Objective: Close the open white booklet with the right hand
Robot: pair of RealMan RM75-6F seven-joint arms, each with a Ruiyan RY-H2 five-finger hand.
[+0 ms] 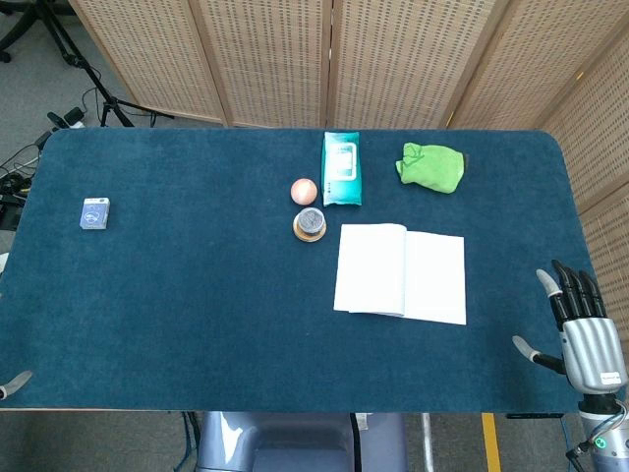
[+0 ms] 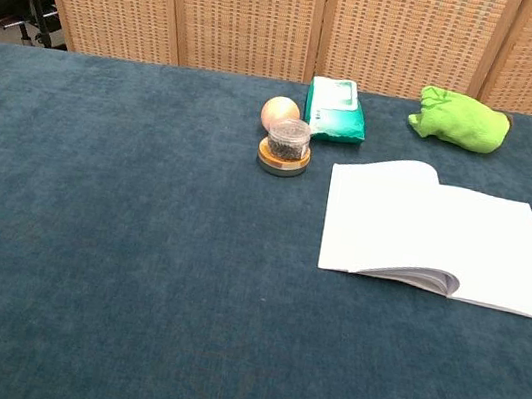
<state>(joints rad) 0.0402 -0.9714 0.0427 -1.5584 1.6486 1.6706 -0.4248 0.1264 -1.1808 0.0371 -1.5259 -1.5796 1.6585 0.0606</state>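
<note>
The white booklet [image 1: 400, 272] lies open and flat on the blue table [image 1: 197, 295], right of centre; in the chest view the booklet [image 2: 443, 233] shows both blank pages with its spine near the middle. My right hand [image 1: 584, 332] hovers at the table's near right corner, fingers straight and apart, holding nothing, well clear of the booklet. Of my left hand only a fingertip [image 1: 14, 383] shows at the near left edge. Neither hand appears in the chest view.
A small lidded jar [image 1: 310, 224] and a peach-coloured ball [image 1: 304, 190] sit just left of the booklet's far corner. A teal wipes pack [image 1: 342, 167] and a green cloth [image 1: 430, 165] lie behind it. A small blue box [image 1: 94, 212] rests far left.
</note>
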